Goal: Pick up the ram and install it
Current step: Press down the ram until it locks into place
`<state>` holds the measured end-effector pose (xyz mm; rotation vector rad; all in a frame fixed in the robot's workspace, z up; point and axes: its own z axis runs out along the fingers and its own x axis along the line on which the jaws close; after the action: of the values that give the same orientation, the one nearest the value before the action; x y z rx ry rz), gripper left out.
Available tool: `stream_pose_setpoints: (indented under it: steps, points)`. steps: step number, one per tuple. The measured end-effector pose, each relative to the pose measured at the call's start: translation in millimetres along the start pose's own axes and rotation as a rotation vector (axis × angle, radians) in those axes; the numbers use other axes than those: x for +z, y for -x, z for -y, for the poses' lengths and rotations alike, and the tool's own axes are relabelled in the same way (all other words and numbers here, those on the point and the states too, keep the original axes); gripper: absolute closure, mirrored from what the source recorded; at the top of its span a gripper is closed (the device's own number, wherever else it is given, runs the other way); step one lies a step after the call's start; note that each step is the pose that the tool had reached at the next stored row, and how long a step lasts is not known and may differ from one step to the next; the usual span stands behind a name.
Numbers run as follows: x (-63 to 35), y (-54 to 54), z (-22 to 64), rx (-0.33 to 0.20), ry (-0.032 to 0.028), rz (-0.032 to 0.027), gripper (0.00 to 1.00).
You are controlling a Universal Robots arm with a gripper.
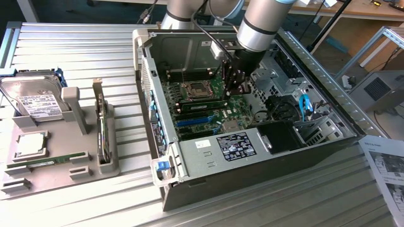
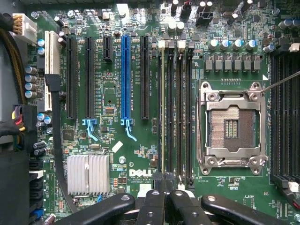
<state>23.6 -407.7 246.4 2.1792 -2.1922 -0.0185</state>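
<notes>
The ram (image 2: 162,112) is a thin green stick standing edge-on in the outermost of the black memory slots, beside the empty processor socket (image 2: 232,127). In the exterior view the ram (image 1: 203,102) lies across the motherboard inside the open computer case (image 1: 252,146). My gripper (image 2: 164,194) has its black fingers pressed together just over one end of the stick; I cannot tell whether they touch it. Seen from outside, my gripper (image 1: 236,90) reaches down into the case at that same end.
A grey tray (image 1: 88,168) at the exterior view's left holds a hard drive (image 1: 35,101), a square silver processor (image 1: 30,143), another green stick (image 1: 47,162) and an upright card (image 1: 100,127). The case walls, black cables (image 1: 281,111) and a heatsink (image 2: 88,174) crowd the board.
</notes>
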Motion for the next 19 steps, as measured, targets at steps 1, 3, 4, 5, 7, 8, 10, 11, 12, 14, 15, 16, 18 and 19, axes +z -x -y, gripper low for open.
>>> stream_pose_setpoints:
  steps: [1,3,4,5,7,8,10,11,12,14,15,16,18,19]
  points:
    - [0.1,0.0,-1.7,0.0,-0.0002,0.0,0.89]
    - [0.3,0.0,-6.8,0.0,-0.0008,0.0001,0.89]
    - [0.4,0.0,-8.4,0.0,-0.001,0.0001,0.89]
    - [0.6,0.0,-10.6,0.0,-0.0013,0.0002,0.89]
    - [0.7,-0.1,-15.0,0.0,-0.0017,0.0001,0.89]
    - [0.8,-0.1,-17.1,0.0,-0.002,0.0002,0.89]
    - [1.0,-0.2,-21.2,0.0,-0.0026,0.0001,0.89]
    - [1.1,-0.3,-24.3,0.0,-0.0031,0.0001,0.89]
    - [1.3,-0.4,-26.5,0.0,-0.0034,0.0002,0.89]
    - [1.5,-0.8,-31.8,0.0,-0.0042,0.0003,0.89]
    - [1.7,-0.9,-34.5,0.0,-0.0046,0.0002,0.89]
    - [1.8,-1.2,-39.1,0.0,-0.0052,0.0002,0.89]
    - [2.1,-1.5,-44.5,0.0,-0.0057,0.0003,0.89]
    - [2.2,-1.6,-45.9,0.0,-0.0058,0.0002,0.89]
